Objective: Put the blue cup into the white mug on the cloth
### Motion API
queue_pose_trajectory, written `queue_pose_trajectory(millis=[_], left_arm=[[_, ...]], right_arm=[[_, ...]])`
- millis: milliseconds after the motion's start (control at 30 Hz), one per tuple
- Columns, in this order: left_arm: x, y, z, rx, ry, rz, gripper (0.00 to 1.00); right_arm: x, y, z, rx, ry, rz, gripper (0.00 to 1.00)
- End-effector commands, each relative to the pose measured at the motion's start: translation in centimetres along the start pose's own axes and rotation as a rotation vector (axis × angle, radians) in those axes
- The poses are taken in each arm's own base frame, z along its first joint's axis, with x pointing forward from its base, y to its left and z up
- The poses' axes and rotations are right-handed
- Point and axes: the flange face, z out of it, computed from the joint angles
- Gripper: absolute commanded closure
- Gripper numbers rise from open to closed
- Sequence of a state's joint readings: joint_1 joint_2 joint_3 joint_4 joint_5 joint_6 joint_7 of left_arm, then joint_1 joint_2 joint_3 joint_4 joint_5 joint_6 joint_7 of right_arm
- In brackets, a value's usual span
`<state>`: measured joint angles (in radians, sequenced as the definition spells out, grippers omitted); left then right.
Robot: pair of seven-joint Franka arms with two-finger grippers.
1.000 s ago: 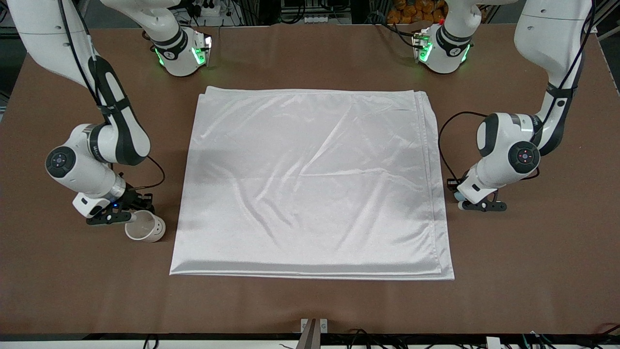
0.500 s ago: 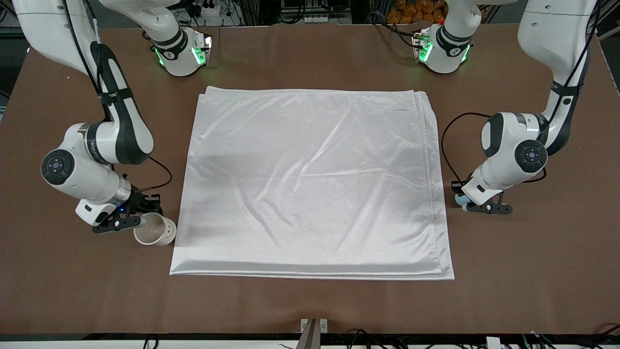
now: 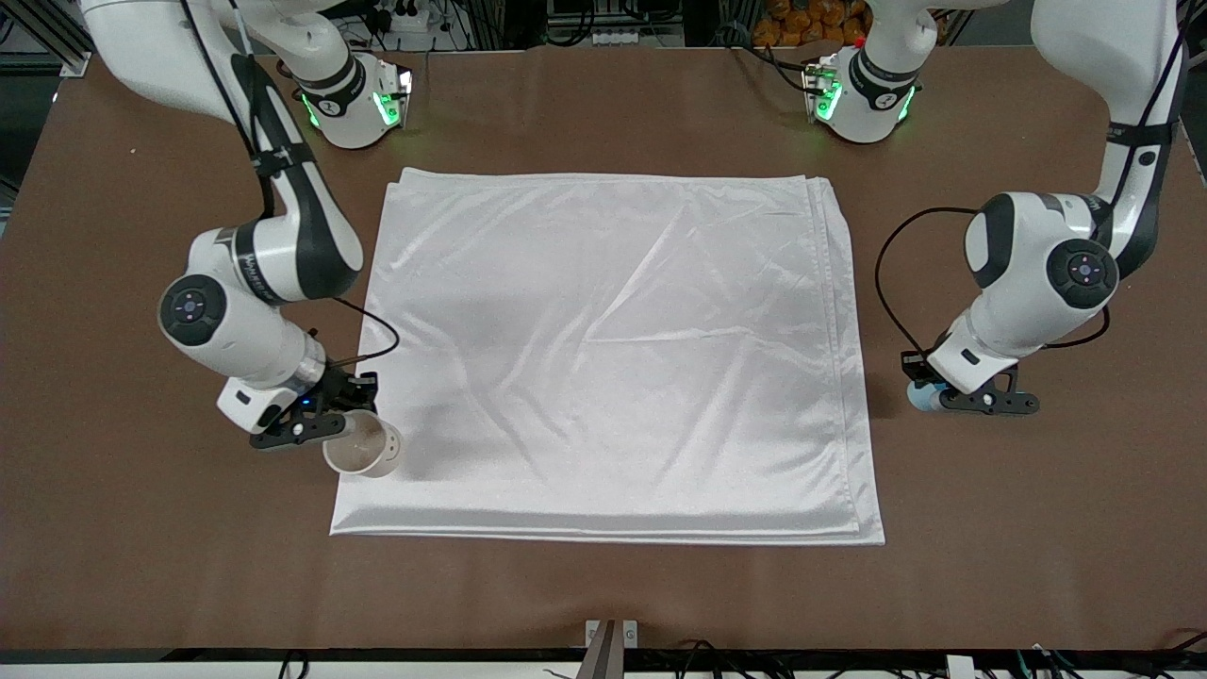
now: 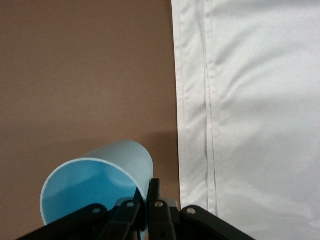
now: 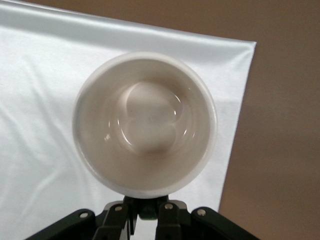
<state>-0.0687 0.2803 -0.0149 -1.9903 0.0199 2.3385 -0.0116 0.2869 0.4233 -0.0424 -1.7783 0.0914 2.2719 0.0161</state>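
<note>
Right gripper [image 3: 325,429] pinches white mug [image 3: 363,455] over cloth [image 3: 613,349] corner. Left gripper [image 3: 981,401] clamps blue cup [image 3: 922,396]. Thin rim grips could slip, tipping either.

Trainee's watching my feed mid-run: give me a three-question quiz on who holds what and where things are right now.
1. True or false: the right gripper holds the white mug.
2. The mug is over: A) the cloth corner, B) bare table.
3. Fill in: the left gripper grips the ____, beside the cloth's edge.

Key: 1 true; 2 A; 3 blue cup.
</note>
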Motion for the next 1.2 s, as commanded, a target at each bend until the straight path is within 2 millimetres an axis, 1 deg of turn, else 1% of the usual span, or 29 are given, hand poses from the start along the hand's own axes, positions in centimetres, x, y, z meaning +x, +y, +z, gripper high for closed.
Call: queue_pose_trajectory(millis=[0, 100, 233, 300, 367, 400, 533, 667, 733, 767, 800, 900, 933, 1000, 1100, 1167], left_arm=[[0.3, -0.6, -4.6, 0.017, 0.013, 0.011, 1.0], [0.3, -0.7, -7.1, 0.019, 0.007, 0.007, 1.0], [0.2, -0.8, -10.0, 0.021, -0.004, 0.005, 1.0], [0.1, -0.7, -11.0, 0.022, -0.016, 0.006, 1.0], [-0.1, -0.7, -12.3, 0.022, -0.019, 0.002, 1.0], [-0.3, -0.7, -12.7, 0.023, -0.027, 0.003, 1.0], [-1.0, -0.8, -14.5, 0.025, -0.033, 0.001, 1.0], [-1.5, -0.3, -15.8, 0.025, -0.036, 0.006, 1.0], [-1.7, -0.3, -16.4, 0.026, -0.032, 0.004, 1.0], [-1.8, -0.1, -16.5, 0.026, -0.04, 0.005, 1.0], [-1.9, 0.1, -16.6, 0.026, -0.043, 0.008, 1.0], [-2.2, 0.2, -16.9, 0.026, -0.054, 0.006, 1.0], [-2.3, 0.3, -17.1, 0.026, -0.051, 0.009, 1.0], [-2.3, 0.5, -17.2, 0.027, -0.049, 0.011, 1.0], [-2.3, 1.2, -17.0, 0.032, -0.051, 0.013, 1.0], [-2.3, 1.5, -17.0, 0.032, -0.051, 0.003, 1.0]], right_arm=[[-0.3, -5.8, -1.4, 0.019, 0.014, 0.012, 1.0], [-0.3, -8.7, -1.9, 0.026, 0.025, 0.01, 1.0], [-1.3, -13.4, -1.3, 0.031, 0.018, -0.004, 1.0], [-1.9, -15.5, -1.0, 0.034, 0.013, 0.008, 1.0], [-2.1, -16.9, -0.6, 0.035, 0.01, 0.024, 1.0], [-2.2, -17.8, -0.6, 0.037, 0.011, 0.021, 1.0], [-2.8, -21.5, 0.6, 0.038, 0.005, -0.015, 1.0], [-3.0, -24.6, 2.0, 0.039, 0.0, -0.016, 1.0], [-3.5, -26.5, 2.8, 0.039, -0.002, 0.006, 1.0], [-3.7, -27.7, 3.0, 0.042, 0.0, 0.023, 1.0], [-3.8, -28.4, 3.2, 0.042, 0.001, 0.038, 1.0], [-4.7, -31.5, 4.0, 0.042, 0.0, 0.073, 1.0], [-4.9, -32.2, 4.3, 0.037, 0.003, 0.064, 1.0], [-5.4, -33.0, 4.9, 0.031, -0.001, 0.051, 1.0], [-6.7, -34.9, 5.9, 0.027, -0.01, 0.027, 1.0], [-7.4, -35.7, 6.3, 0.024, -0.016, 0.011, 1.0]])
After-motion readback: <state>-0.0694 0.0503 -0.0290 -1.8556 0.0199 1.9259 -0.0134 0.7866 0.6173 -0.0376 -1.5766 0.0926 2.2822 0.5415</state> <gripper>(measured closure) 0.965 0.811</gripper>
